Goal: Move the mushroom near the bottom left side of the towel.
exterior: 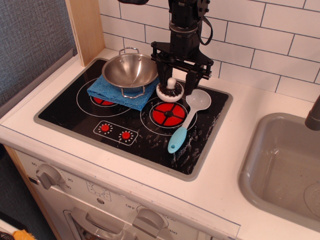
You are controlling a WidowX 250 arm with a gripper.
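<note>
The mushroom [169,91] stands stem-up on the black stovetop, just right of the blue towel [102,91]. It has a white cap rim, dark brown gills and a white knob stem. The towel lies on the left burner under a steel bowl [129,70]. My gripper [176,89] hangs straight down over the mushroom with one finger at each side of the cap. The fingers are close to the cap, and the right finger shows a small gap. The mushroom rests on the stove.
A spoon [187,117] with a white bowl and a light blue handle lies right of the mushroom, next to my right finger. The red burner [168,112] is just in front. A grey sink [285,165] is at the right and a wooden panel [86,27] at the back left.
</note>
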